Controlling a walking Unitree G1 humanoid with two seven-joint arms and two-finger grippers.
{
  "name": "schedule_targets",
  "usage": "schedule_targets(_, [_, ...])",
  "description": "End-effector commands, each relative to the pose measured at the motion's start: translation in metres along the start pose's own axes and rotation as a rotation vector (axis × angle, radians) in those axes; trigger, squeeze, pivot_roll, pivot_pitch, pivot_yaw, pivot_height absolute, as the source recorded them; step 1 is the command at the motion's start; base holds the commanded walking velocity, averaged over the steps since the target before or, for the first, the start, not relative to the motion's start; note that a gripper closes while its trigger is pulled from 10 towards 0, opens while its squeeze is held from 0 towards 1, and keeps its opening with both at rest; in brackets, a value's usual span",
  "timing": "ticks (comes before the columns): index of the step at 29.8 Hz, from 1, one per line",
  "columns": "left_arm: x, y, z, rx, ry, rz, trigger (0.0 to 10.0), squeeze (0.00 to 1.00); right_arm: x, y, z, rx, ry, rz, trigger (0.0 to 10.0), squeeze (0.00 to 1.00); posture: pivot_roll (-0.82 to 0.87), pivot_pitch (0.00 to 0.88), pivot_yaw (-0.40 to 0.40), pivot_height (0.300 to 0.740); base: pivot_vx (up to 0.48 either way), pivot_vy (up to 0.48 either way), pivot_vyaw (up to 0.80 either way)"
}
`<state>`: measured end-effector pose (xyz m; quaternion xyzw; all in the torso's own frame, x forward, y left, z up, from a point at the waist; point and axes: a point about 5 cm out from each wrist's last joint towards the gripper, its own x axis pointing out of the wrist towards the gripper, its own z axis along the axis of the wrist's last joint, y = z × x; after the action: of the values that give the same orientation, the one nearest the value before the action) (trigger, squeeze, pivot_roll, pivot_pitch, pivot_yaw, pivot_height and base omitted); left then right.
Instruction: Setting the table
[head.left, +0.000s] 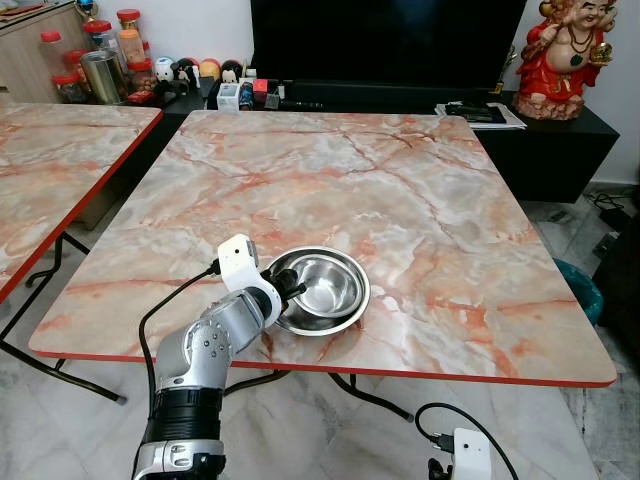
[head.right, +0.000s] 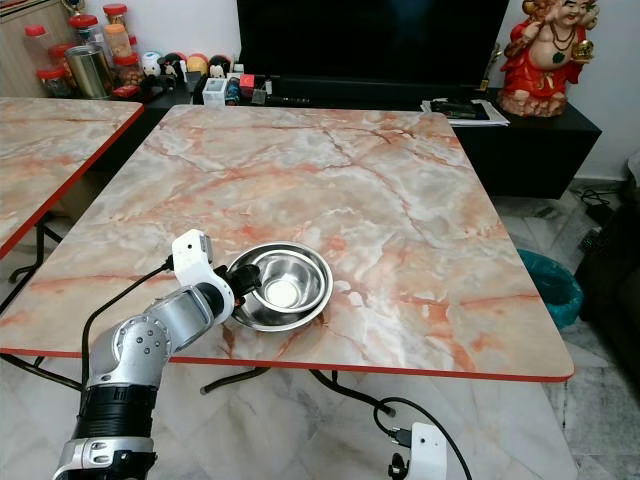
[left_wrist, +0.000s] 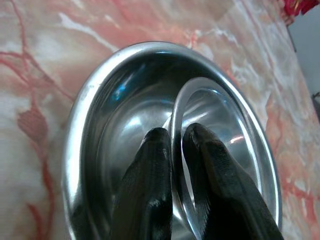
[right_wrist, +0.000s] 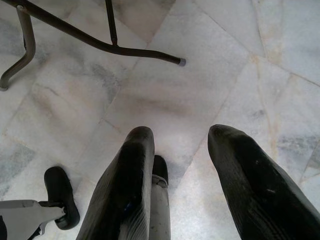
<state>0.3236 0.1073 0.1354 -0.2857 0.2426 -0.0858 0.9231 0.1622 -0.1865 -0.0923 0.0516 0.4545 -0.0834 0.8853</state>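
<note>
- Two steel bowls, nested: big bowl (head.left: 340, 318) sits on the marble tabletop (head.left: 400, 190) near its front edge, a bit left of centre. Small bowl (head.left: 325, 283) sits inside it, pushed slightly twd the back right.
- Left claw (head.left: 292, 290) comes in from the front-left, fingers (left_wrist: 150, 190) pinched on the small bowl's rim. Wrist cam shows one finger on each side of the thin rim, narrow gap, so it's clamped on that bowl.
- Small bowl looks tilted in the wrist view, its rim standing up inside the big one, bottom resting against the big bowl's inner wall.
- Left arm (head.left: 215, 345) is bent over the tabletop's front edge w/ a black cable looping off the wrist.
- Right claw (right_wrist: 180, 170) hangs low, pointing at the marble floor (right_wrist: 210, 75), fingers spread apart w/ nothing btwn them. A table leg (right_wrist: 100, 45) crosses the floor beyond it.
- Behind the tabletop: a black TV (head.left: 385, 40) on a low black cabinet (head.left: 550, 140), a red and gold figurine (head.left: 562, 55) on its right end, jars (head.left: 95, 55) and small knick-knacks at left.
- Second marble table (head.left: 60, 160) stands off to the left, just beside this one.
- Teal bin (head.left: 585, 290) on the floor at right.
</note>
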Motion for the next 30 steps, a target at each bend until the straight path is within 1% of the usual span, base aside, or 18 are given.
schedule_targets(1, [-0.002, -0.007, 0.01, 0.037, -0.019, -0.004, 10.0, 0.0, 0.0, 0.0, 0.002, -0.005, -0.006, 0.001, 10.0, 0.0, 0.04, 0.0, -0.02, 0.736, 0.0, 0.0, 0.0])
schedule_targets(2, [-0.002, -0.007, 0.01, 0.037, -0.019, -0.004, 10.0, 0.0, 0.0, 0.0, 0.002, -0.005, -0.006, 0.001, 10.0, 0.0, 0.04, 0.0, -0.02, 0.736, 0.0, 0.0, 0.0])
schedule_targets(4, [-0.005, -0.012, 0.021, 0.044, -0.051, -0.011, 10.0, 0.0, 0.001, 0.0, 0.002, -0.006, -0.005, -0.001, 10.0, 0.0, 0.04, 0.0, -0.02, 0.736, 0.0, 0.0, 0.0])
schedule_targets(8, [-0.007, -0.014, 0.032, 0.065, -0.076, -0.009, 10.0, 0.0, 0.001, -0.001, 0.004, -0.008, -0.007, -0.001, 10.0, 0.0, 0.04, 0.0, -0.023, 0.736, 0.0, 0.0, 0.0])
schedule_targets(12, [-0.009, -0.016, 0.038, 0.077, -0.095, -0.011, 10.0, 0.0, 0.001, 0.0, 0.004, -0.01, -0.008, 0.002, 10.0, 0.0, 0.04, 0.0, -0.023, 0.736, 0.0, 0.0, 0.0])
schedule_targets(15, [-0.01, -0.018, 0.042, 0.099, -0.112, -0.008, 10.0, 0.0, 0.001, 0.0, 0.004, -0.01, -0.009, 0.002, 10.0, 0.0, 0.04, 0.0, -0.024, 0.736, 0.0, 0.0, 0.0])
schedule_targets(16, [-0.011, -0.019, 0.046, 0.142, -0.128, -0.004, 10.0, 0.0, 0.001, 0.0, 0.005, -0.01, -0.009, 0.002, 10.0, 0.0, 0.04, 0.0, -0.024, 0.736, 0.0, 0.0, 0.0])
schedule_targets(17, [-0.011, -0.019, 0.046, 0.142, -0.128, -0.004, 10.0, 0.0, 0.001, 0.0, 0.005, -0.01, -0.009, 0.002, 10.0, 0.0, 0.04, 0.0, -0.024, 0.736, 0.0, 0.0, 0.0])
schedule_targets(18, [-0.013, -0.021, 0.052, 0.235, -0.167, 0.011, 10.0, 0.0, 0.001, 0.0, 0.005, -0.009, -0.01, 0.001, 10.0, 0.0, 0.04, 0.0, -0.024, 0.736, 0.0, 0.0, 0.0])
schedule_targets(19, [-0.015, -0.024, 0.056, 0.297, -0.203, 0.016, 10.0, 0.0, 0.001, 0.0, 0.005, -0.009, -0.01, 0.001, 10.0, 0.0, 0.04, 0.0, -0.024, 0.736, 0.0, 0.0, 0.0])
schedule_targets(22, [-0.018, -0.03, 0.067, 0.385, -0.32, -0.015, 10.0, 0.0, 0.001, -0.001, 0.005, -0.009, -0.011, 0.0, 10.0, 0.0, 0.04, 0.0, -0.026, 0.736, 0.0, 0.0, 0.0])
schedule_targets(23, [-0.02, -0.032, 0.071, 0.463, -0.386, -0.019, 10.0, 0.0, 0.001, -0.001, 0.005, -0.008, -0.011, 0.0, 10.0, 0.0, 0.04, 0.0, -0.026, 0.736, 0.0, 0.0, 0.0])
schedule_targets(24, [-0.021, -0.033, 0.071, 0.618, -0.476, -0.018, 10.0, 0.0, 0.001, -0.001, 0.006, -0.006, -0.018, 0.001, 10.0, 0.0, 0.04, 0.0, -0.028, 0.736, 0.0, 0.0, 0.0])
schedule_targets(25, [-0.021, -0.033, 0.071, 0.618, -0.476, -0.018, 10.0, 0.0, 0.001, -0.001, 0.006, -0.006, -0.018, 0.001, 10.0, 0.0, 0.04, 0.0, -0.028, 0.736, 0.0, 0.0, 0.0])
schedule_targets(26, [-0.02, -0.03, 0.064, 0.732, -0.517, -0.018, 10.0, 0.0, 0.001, 0.0, 0.008, -0.002, -0.028, 0.003, 10.0, 0.0, 0.04, 0.0, -0.028, 0.736, 0.0, 0.0, 0.0])
schedule_targets(27, [-0.02, -0.03, 0.064, 0.732, -0.517, -0.018, 10.0, 0.0, 0.001, 0.0, 0.008, -0.002, -0.028, 0.003, 10.0, 0.0, 0.04, 0.0, -0.028, 0.736, 0.0, 0.0, 0.0])
schedule_targets(28, [-0.017, -0.022, 0.054, 0.727, -0.531, -0.018, 10.0, 0.0, 0.002, 0.0, 0.01, 0.006, -0.039, 0.002, 10.0, 0.0, 0.04, 0.0, -0.026, 0.736, 0.0, 0.0, 0.0])
schedule_targets(30, [-0.015, -0.015, 0.046, 0.747, -0.544, -0.01, 10.0, 0.0, 0.002, 0.0, 0.011, 0.006, -0.044, 0.001, 10.0, 0.0, 0.03, 0.0, -0.024, 0.736, 0.0, 0.0, 0.0])
